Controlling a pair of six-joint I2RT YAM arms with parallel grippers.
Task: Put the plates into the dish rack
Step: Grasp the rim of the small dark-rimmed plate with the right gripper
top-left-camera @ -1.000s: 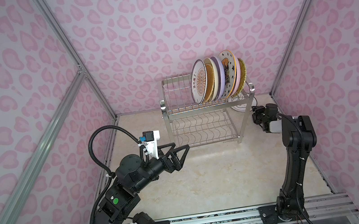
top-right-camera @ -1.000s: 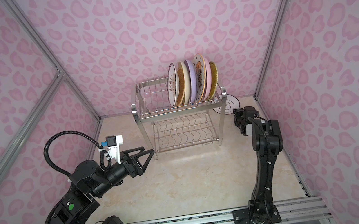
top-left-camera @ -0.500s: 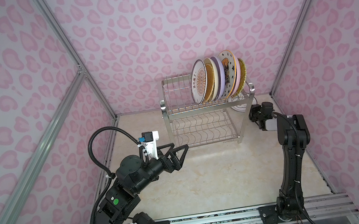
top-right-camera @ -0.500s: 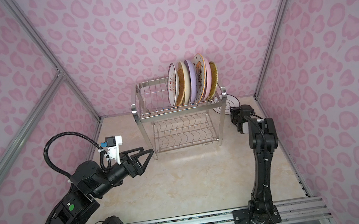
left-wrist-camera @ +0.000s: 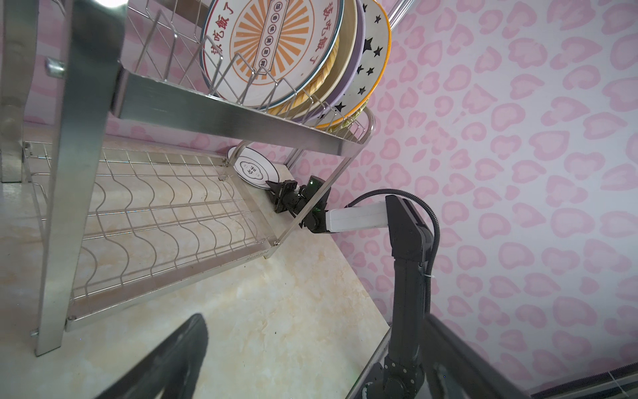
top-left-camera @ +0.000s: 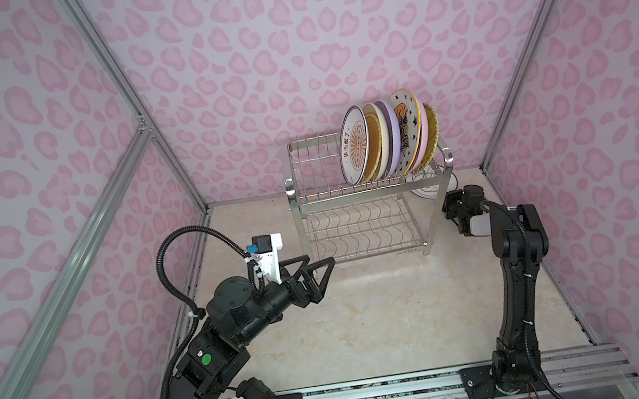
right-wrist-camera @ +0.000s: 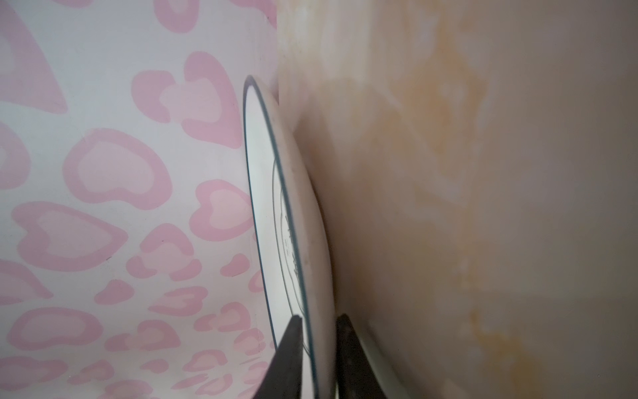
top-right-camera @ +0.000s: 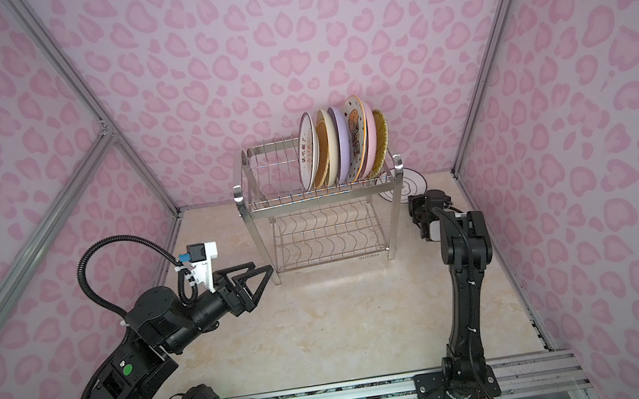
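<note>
Rack trouble is looming largest: the dish rack (top-left-camera: 352, 202) is standing at the back of the table (top-left-camera: 367, 320), and its upper tier is carrying seven plates on edge, as I count them. They are all leaning together at the end nearest my right arm, from the front printed plate (top-left-camera: 356, 144) back. The free prongs are all at the other end, so I am judging the reach to an empty slot a long one. A plate swung past could clip the rack leg (top-left-camera: 436, 214) or nudge the leaning row and send it toppling.

The last plate (top-right-camera: 412, 184), white with a dark rim, is lying flat on the table behind that crowded end, near the wall (right-wrist-camera: 103, 172); whether it is touching the wall I cannot tell.

My right gripper (right-wrist-camera: 318, 321) is pinching its near rim, jaws narrow, one finger above and one slid beneath. I am biting only the edge of a smooth plate, so I am expecting it to droop, pivot or slip out as it comes up. The lower finger may also scrape the table.

My left gripper (top-left-camera: 321, 258) is hanging wide and empty in front of the rack, so a handover, if needed, is adding one more chance of a drop
</note>
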